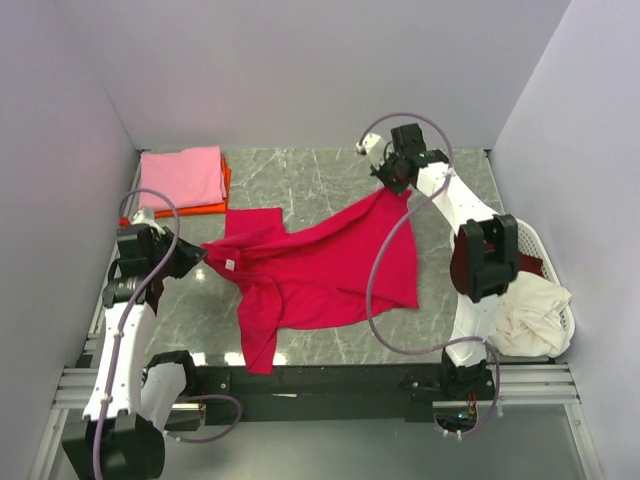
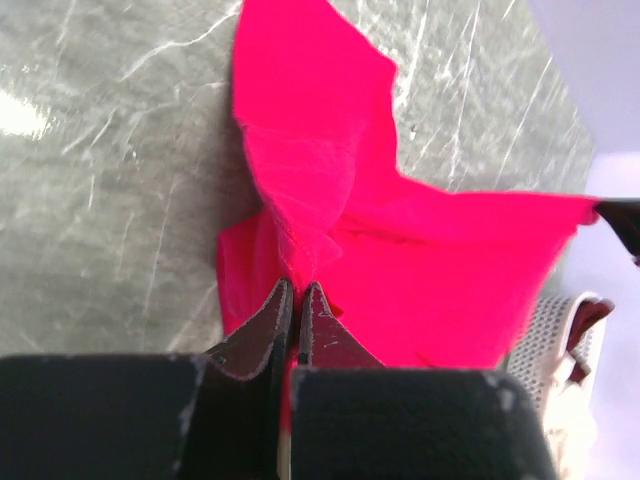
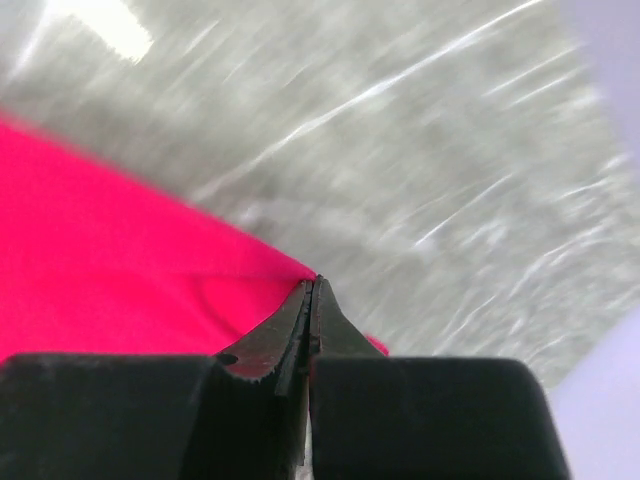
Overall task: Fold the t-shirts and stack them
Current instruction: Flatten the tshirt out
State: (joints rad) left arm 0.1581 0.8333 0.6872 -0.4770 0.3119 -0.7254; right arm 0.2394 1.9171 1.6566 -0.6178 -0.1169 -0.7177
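Now L pincer (image 1: pixel 190 256) & R pincer (image 1: pixel 390 185) clamp opposite ends of crimson t-shirt (image 1: pixel 320 270), R arm (image 1: pixel 462 212) outstretched.

A grey-green counter (image 1: pixel 320 185) with pale, marble-like veining formed the floor of a small enclosure. Plain, pale lavender walls (image 1: pixel 300 70) closed it in at the back and on both sides. A white oval plastic basket (image 1: pixel 538 243) with perforated sides sat at the counter's right edge, close to the right wall. A black rail (image 1: pixel 320 382) ran along the near edge, with silver metal bars (image 1: pixel 70 385) at either end. Bright patches of reflected light lay on the counter near the rail.
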